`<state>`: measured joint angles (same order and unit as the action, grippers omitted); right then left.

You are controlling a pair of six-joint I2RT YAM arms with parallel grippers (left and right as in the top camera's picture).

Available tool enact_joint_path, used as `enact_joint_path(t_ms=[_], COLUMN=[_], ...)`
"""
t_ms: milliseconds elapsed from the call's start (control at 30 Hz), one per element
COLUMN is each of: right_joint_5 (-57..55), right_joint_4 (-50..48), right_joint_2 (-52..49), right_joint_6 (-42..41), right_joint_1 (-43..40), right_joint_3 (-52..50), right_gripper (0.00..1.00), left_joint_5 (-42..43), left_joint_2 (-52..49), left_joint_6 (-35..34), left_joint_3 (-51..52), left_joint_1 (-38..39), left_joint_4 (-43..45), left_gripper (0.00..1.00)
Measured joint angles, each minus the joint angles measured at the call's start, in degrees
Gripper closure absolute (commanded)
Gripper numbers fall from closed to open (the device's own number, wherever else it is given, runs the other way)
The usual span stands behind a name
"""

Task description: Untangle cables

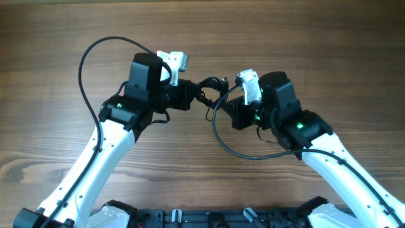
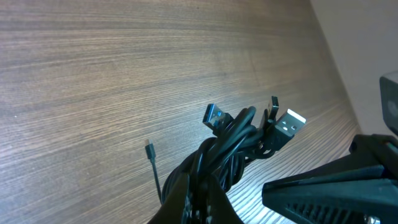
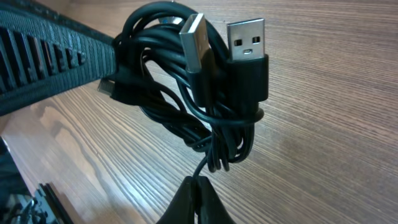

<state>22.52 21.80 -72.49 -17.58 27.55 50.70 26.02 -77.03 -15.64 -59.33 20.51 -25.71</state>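
Cables [image 3: 242, 78], knotted into one black bundle, are hanging above the worktop [image 3: 336, 124] between the two arms: the left pincer [image 2: 200, 196] is clamping the bundle's thick end just ahead of its tips, while the right pincer [image 3: 196, 199] is pinching shut on a single thin strand trailing from the knot directly before it. Drawing that strand away slowly, the left holding firm, looks likeliest to free a loop without cinching the knot.
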Motion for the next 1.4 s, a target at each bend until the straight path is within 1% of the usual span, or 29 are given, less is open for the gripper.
enact_joint_path(t_ms=[33,100,167,267,333,467,600,633,667,700,733,767,800,833,933,1033,1100,1133,1200,1233,1267,1300,1333,1367,1400], right_joint_5=[0.0,-0.1,-0.2,-1.5,-2.1,-2.2,-0.7,-0.5,-0.5,-0.4,-0.4,-0.2,0.1,1.1,6.3,11.2,12.5,12.9,13.4,13.9,14.4,14.9,15.2,15.4,16.2], right_joint_4=[0.0,0.0,0.0,-0.2,-2.5,-6.9,-10.6,-11.0,-11.4,-11.6,-12.2,-12.6,-12.7,-13.1,-13.6,-13.5,-13.2,-13.3,-13.2,-13.1,-12.8,-12.0,-10.9,-10.3,-9.8], right_joint_2=[0.0,0.0,0.0,0.0,0.0,-2.5,-7.0,-7.9,-8.9,-9.5,-10.2,-10.8,-11.1,-11.1,-11.1,-11.2,-11.2,-11.2,-11.2,-11.2,-11.2,-11.2,-11.2,-11.2,-11.2], right_joint_6=[-0.9,-2.4,-3.1,-3.6,-3.6,-3.5,-3.1,-3.1,-2.9,-2.7,-2.2,-1.7,-1.5,-1.4,-1.3,-1.0,-1.6,-2.2,-3.4,-3.6,-3.6,-3.7,-3.4,-3.5,-2.7], right_joint_1=[0.0,0.0,0.0,0.0,0.0,0.0,0.0,0.0,-0.1,-0.3,-0.7,-1.3,-1.9,-2.6,-4.4,-5.9,-6.1,-6.1,-6.1,-6.1,-6.1,-6.1,-6.1,-6.1,-6.1], right_joint_3=[0.0,0.0,0.0,0.0,0.0,0.0,0.0,0.0,0.0,0.0,0.0,0.0,0.0,0.0,0.0,0.0,0.0,0.0,0.0,0.0,0.0,0.0,0.0,0.0,0.0], right_gripper=[0.43,0.26,0.19,0.17,0.17,0.17,0.17,0.19,0.27,0.38,0.47,0.58,0.66,0.77,0.96,0.96,0.96,0.94,0.6,0.54,0.54,0.59,0.61,0.6,0.51], left_joint_5=[-0.3,-3.9,-7.3,-9.8,-10.4,-10.6,-7.9,-6.9,-6.1,-5.0,-4.1,-3.3,-3.0,-2.2,-1.7,-1.7,-1.7,-1.7,-1.7,-1.7,-1.7,-1.9,-2.2,-3.7,-6.0], left_joint_2=[0.0,0.0,0.0,0.0,0.0,0.0,0.0,0.0,0.0,0.0,0.0,0.0,0.0,0.0,0.0,0.0,0.0,0.0,0.0,0.0,0.0,0.0,0.0,0.0,0.0], left_joint_6=[-1.5,-8.8,-15.5,-21.6,-23.2,-23.7,-20.9,-19.9,-18.9,-17.7,-16.3,-14.8,-13.4,-12.5,-11.0,-10.3,-10.3,-10.3,-10.3,-10.3,-10.6,-11.4,-12.4,-14.5,-17.3], left_joint_3=[0.0,0.0,0.0,0.0,0.0,0.0,0.0,0.0,0.0,0.0,0.0,0.0,0.0,0.0,0.0,0.0,0.0,0.0,0.0,0.0,0.0,0.0,0.0,0.0,0.0], left_joint_1=[0.0,0.0,0.0,0.0,0.0,0.0,0.0,0.0,0.0,0.0,0.0,0.0,0.0,0.0,0.0,-0.1,-0.1,-0.1,-0.3,-0.3,-0.3,-0.3,-0.3,-0.3,-0.3], left_joint_4=[0.0,-0.8,-1.2,-1.2,-1.7,-3.8,-3.8,-4.0,-4.0,-4.1,-4.3,-4.7,-5.1,-5.8,-6.3,-6.3,-6.4,-6.5,-6.5,-6.4,-6.5,-6.4,-6.4,-6.5,-6.5], left_gripper=[0.96,0.96,0.96,0.96,0.96,0.96,0.96,0.96,0.96,0.96,0.96,0.96,0.96,0.96,0.96,0.96,0.96,0.96,0.96,0.96,0.96,0.96,0.96,0.96,0.96])
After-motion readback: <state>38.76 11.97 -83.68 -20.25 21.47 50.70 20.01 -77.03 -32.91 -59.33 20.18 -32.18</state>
